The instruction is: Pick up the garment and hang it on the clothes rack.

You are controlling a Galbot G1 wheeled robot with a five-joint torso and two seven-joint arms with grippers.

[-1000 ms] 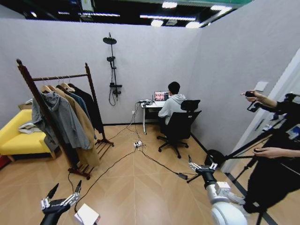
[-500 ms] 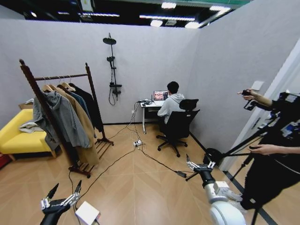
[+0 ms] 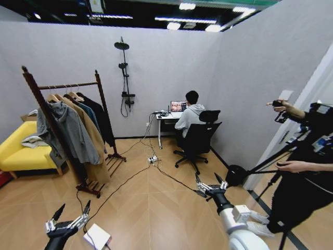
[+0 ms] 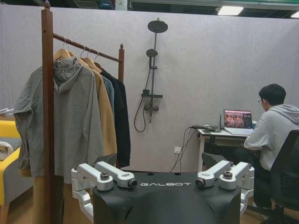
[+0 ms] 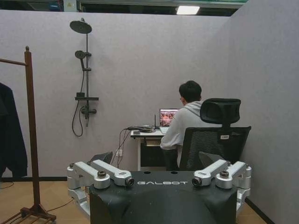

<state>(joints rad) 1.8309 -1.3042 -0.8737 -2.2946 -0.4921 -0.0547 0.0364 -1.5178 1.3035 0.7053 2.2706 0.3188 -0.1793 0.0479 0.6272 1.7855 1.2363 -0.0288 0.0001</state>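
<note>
both arms are held low in front of the robot, well short of the clothes rack (image 3: 65, 130), and neither holds anything: the left gripper (image 3: 69, 218) has its jaws spread wide with nothing between them, and the right gripper (image 3: 210, 183) is spread the same way over bare floor. the garment (image 3: 101, 119) already hangs on the rail at the far end of the row, beyond the tan coat (image 3: 92, 136) and a blue jacket (image 3: 90, 112), with a grey hooded coat (image 3: 70, 131) nearest the left jaws (so from here the black one is the hardest to reach, tucked behind the others). from the left wrist it sits well ahead of the open jaws and off to one side, against the rear upright. it looks soft and matte, long and limp, likely to sag and fold when lifted and to drag against its neighbours; not fragile and probably not slippery, moderately heavy for cloth. the sounder hold, i judge, is up at the collar or shoulder by the hanger, where the fabric bunches thick enough to pinch, not the loose hem.
</note>
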